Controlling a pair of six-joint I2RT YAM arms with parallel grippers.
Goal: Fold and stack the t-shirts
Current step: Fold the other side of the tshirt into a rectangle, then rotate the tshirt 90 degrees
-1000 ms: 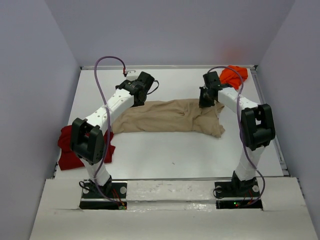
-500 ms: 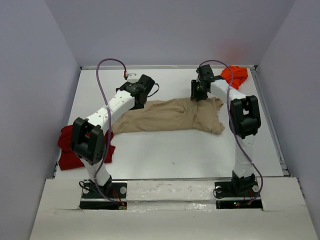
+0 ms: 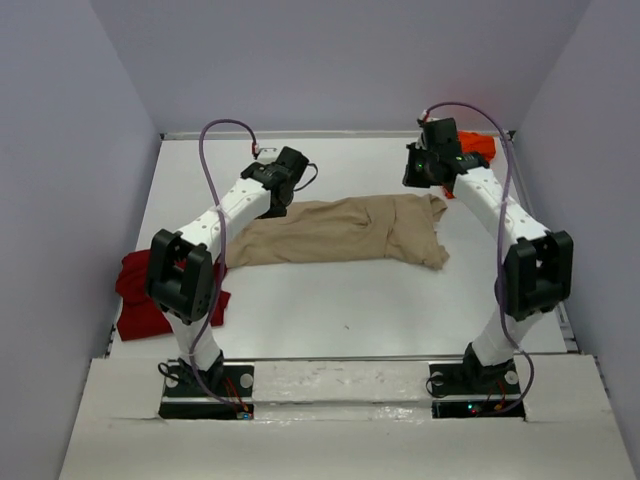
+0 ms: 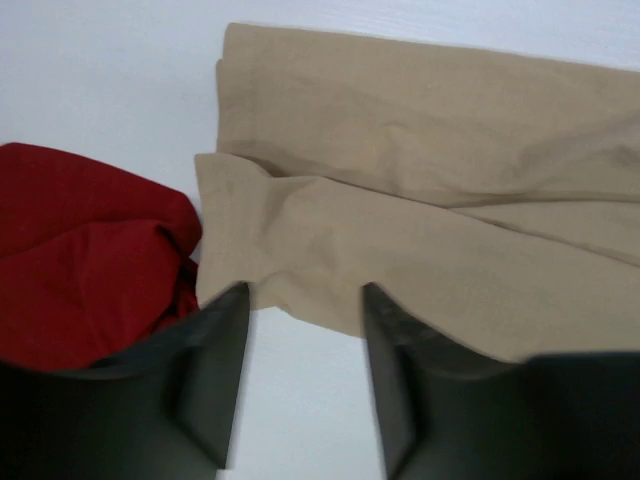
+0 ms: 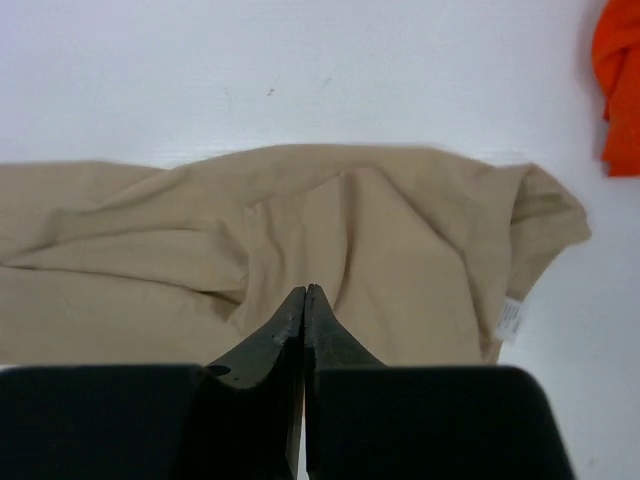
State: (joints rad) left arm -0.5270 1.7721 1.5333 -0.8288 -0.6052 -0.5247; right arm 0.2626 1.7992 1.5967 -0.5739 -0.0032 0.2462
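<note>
Early stage, judging by the layout: nothing stacked on the white table (image 3: 350, 310), three garments lying separately.

Largest first: tan t-shirt (image 3: 340, 232), at table centre, stretched from 9 toward 3 o'clock. Looks folded once lengthwise into a long band (layered edges show in the left wrist view). Wrinkled and bunched at the 3 o'clock end, white label (image 5: 510, 318) showing there. Not yet a compact fold; probably needs crosswise folds.

Next: dark red t-shirt (image 3: 140, 300), crumpled heap at the 8 o'clock edge, partly under the left arm in the top view. Seems to touch the tan t-shirt's 9 o'clock end in the left wrist view. Not folded.

Smaller: orange t-shirt (image 3: 478, 148), bunched in the far 1 o'clock corner, partly hidden behind the right arm, well apart from the other two. Not folded.

Smallest: left gripper (image 4: 303, 310), jaws spread, nothing between them, hovering over the far edge of the tan t-shirt at its 9 o'clock end. Right gripper (image 5: 304, 292), fingers pressed together, no cloth seen pinched, raised above the 3 o'clock end of the tan t-shirt, toward 1 o'clock.

Done so far: at most a first fold on one shirt. Left to do, by estimate: finishing the tan fold, folding red and orange, then stacking all three. Most of the job ahead.
</note>
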